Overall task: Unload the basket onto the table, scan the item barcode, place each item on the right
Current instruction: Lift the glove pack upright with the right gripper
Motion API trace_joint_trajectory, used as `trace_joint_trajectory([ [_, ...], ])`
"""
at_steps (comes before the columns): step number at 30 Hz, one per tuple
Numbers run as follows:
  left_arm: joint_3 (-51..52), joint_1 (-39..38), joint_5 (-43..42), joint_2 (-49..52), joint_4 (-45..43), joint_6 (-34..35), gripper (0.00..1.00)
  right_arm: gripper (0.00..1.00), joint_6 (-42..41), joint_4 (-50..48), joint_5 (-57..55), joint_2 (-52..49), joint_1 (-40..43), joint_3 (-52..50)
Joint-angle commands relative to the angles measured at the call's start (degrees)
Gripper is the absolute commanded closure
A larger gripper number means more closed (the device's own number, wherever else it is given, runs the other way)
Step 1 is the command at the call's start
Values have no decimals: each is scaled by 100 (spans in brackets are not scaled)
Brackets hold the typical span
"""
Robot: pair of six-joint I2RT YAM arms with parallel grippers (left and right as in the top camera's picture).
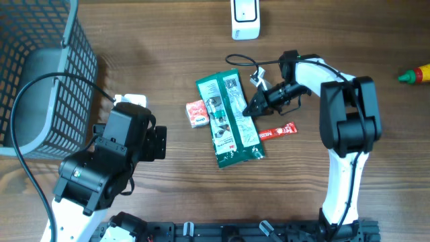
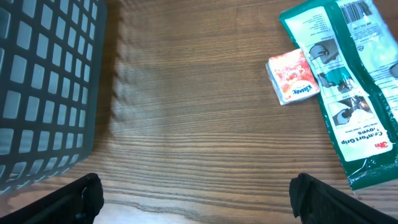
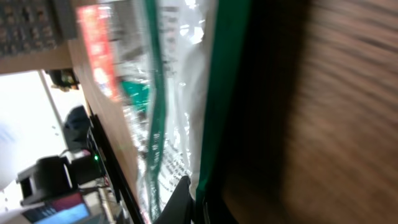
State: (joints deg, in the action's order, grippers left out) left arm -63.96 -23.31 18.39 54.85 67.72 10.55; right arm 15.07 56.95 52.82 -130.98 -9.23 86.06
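Right gripper (image 1: 254,109) is clenched on the right edge of the pack (image 1: 227,121), about halfway along its length. Right wrist view is blurred, but it shows the green edge of the pack running down into the pinched fingertips

Pack is a long green glove pack lying flat at the middle of the worktop (image 1: 175,195), printed side up, long axis running roughly front to back. A barcode (image 2: 356,7) shows at its far end in the left wrist view

Tissue packet (image 1: 196,113) sits just beside the pack's left edge. Red sachet (image 1: 277,132) lies to the pack's right, near the right gripper. Can't tell if it touches the pack

Scanner (image 1: 245,19) stands at the far edge of the worktop, well apart from the pack

Left gripper (image 2: 199,205) is released, fingers wide apart over bare wood, nothing between them. It hangs left of the tissue packet, next to the basket (image 1: 40,40)

Bottle (image 1: 416,74) lies on its side at the far right edge
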Motion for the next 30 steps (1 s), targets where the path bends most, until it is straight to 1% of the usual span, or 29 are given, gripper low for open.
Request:
trace_joint_trajectory([
  [1,0,-4,55,-9,-17,-70,0,96,656,101,87,1119,-44,72],
  [6,0,-4,55,-9,-17,-70,0,95,772,136,369,2120,-44,72],
  [8,0,-4,55,-9,-17,-70,0,95,1054,304,393,2389,-44,72],
  [11,0,-4,55,-9,-17,-70,0,95,1296,553,662,2645,-44,72],
  [13,0,-4,55,-9,-17,-70,0,96,1652,782,876,2774,-44,72],
  [15,0,-4,55,-9,-17,-70,0,96,1805,868,664,2813,-44,72],
  [16,0,-4,55,-9,-17,-70,0,96,1792,866,439,2813,-44,72],
  [17,0,-4,55,-9,-17,-70,0,95,1718,841,-181,2813,-44,72],
  [18,0,-4,55,-9,-17,-70,0,95,1399,754,-748,2826,-44,74],
  [21,0,-4,55,-9,-17,-70,0,95,841,494,-1635,2970,-44,74],
  [23,0,-4,55,-9,-17,-70,0,95,636,415,-2173,3252,-44,74],
  [26,0,-4,55,-9,-17,-70,0,95,63,221,-3213,3689,-44,74],
  [27,0,-4,55,-9,-17,-70,0,95,-302,83,-4002,3880,-52,72],
  [29,0,-4,55,-9,-17,-70,0,95,-643,-168,-5095,4052,-55,72],
  [30,0,-4,55,-9,-17,-70,0,95,-645,-254,-5342,4063,-55,72],
])
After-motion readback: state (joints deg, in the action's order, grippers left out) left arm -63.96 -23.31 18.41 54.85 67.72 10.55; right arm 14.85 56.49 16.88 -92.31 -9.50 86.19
